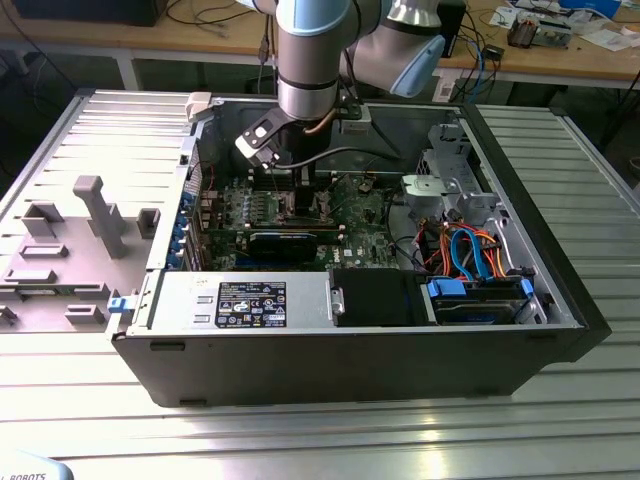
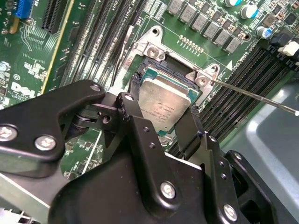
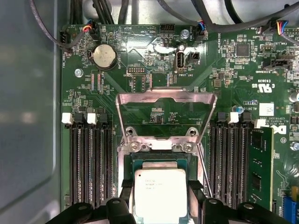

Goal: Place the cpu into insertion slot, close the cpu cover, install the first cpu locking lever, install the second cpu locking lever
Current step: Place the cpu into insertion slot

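My black gripper (image 2: pixel 161 109) clamps the flat silver-grey square cpu (image 3: pixel 160 192) by opposite edges, directly over the dark metal-rimmed insertion slot (image 2: pixel 161 63), with the silvery frame-shaped cpu cover (image 3: pixel 166 95) hinged open.

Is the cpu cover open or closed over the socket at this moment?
Open. In the first wrist view the cpu cover is swung back from the insertion slot, leaving the cpu uncovered.

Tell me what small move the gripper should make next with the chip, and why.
Probably ease the cpu straight down a touch. The gripper seems to clamp it by two edges squarely over the insertion slot, the cpu cover stands open, and whether it is seated cannot be told.
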Robot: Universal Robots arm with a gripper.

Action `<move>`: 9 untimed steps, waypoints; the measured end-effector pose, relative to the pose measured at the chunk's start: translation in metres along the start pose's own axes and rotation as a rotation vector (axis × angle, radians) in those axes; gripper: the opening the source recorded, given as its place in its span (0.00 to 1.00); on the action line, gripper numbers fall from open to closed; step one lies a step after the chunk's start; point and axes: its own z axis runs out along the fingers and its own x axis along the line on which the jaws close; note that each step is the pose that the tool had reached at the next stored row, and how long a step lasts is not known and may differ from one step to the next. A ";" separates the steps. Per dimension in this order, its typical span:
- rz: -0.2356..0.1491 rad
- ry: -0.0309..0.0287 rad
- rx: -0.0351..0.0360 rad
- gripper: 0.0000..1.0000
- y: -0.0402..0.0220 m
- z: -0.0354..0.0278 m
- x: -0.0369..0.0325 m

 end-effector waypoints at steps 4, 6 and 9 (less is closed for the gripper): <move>0.018 0.0000 0.0001 0.54 0.0000 0.0019 0.0000; 0.018 0.0000 0.0001 0.54 0.0007 0.0024 0.0000; 0.018 0.0002 0.0000 0.54 0.0008 0.0030 -0.0007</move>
